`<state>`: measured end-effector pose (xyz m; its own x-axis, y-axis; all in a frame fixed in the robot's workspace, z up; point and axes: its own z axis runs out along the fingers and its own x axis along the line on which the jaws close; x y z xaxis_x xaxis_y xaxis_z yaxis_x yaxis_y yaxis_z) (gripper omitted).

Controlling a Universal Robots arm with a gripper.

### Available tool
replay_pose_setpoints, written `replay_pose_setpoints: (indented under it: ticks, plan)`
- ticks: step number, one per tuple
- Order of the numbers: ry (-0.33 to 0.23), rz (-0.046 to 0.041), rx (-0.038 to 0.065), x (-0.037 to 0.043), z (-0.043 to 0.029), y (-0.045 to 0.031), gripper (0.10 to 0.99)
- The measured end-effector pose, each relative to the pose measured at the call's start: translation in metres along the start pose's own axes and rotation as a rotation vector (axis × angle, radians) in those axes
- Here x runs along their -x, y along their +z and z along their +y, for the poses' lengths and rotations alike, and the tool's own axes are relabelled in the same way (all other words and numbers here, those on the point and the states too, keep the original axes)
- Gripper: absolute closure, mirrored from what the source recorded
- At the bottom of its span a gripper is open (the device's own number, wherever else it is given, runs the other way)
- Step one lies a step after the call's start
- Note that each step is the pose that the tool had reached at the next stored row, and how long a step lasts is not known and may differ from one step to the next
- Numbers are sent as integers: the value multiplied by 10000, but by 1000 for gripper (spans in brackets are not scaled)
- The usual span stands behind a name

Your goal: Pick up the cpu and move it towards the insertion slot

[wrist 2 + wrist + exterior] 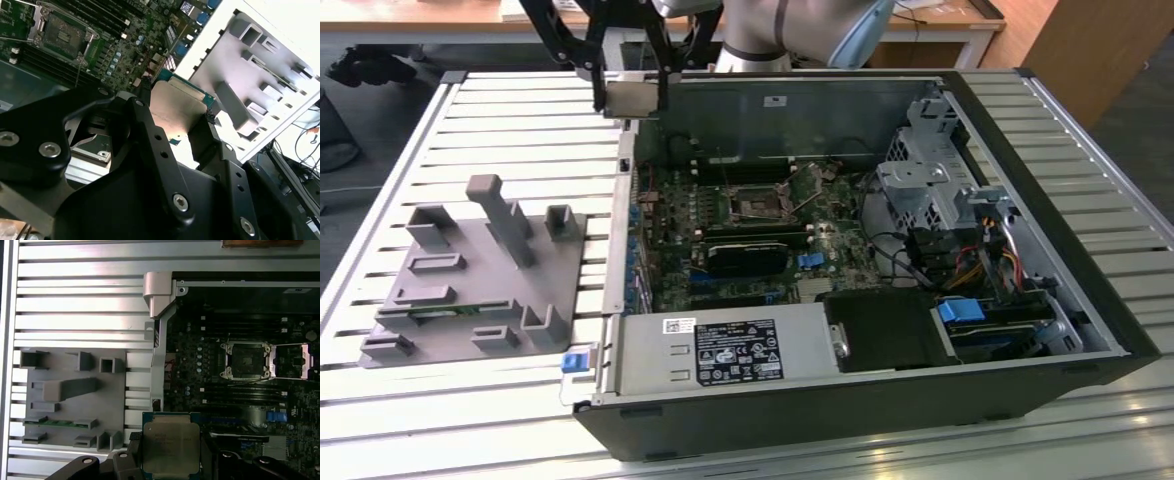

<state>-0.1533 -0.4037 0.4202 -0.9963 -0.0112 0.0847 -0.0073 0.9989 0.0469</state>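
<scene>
— While the gripper [631,100] is hanging over the case's [1067,330] far corner at the exterior view's left, what is it carrying?

— It is pinching the cpu [631,99] by two opposite edges, flat face outward; in the first wrist view the cpu [171,444] is sitting between the dark fingers [131,460].

— And the slot?

— The slot [757,205] is lying inside the case, on the board's middle, well apart from the chip, nearer us and toward the exterior view's right. Its frame is standing open.
</scene>
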Motion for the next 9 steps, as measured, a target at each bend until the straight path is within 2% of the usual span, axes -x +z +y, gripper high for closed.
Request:
replay_pose_setpoints:
  ticks: [9]
  plan:
    - [1,0,0,95,-1,-8,541]
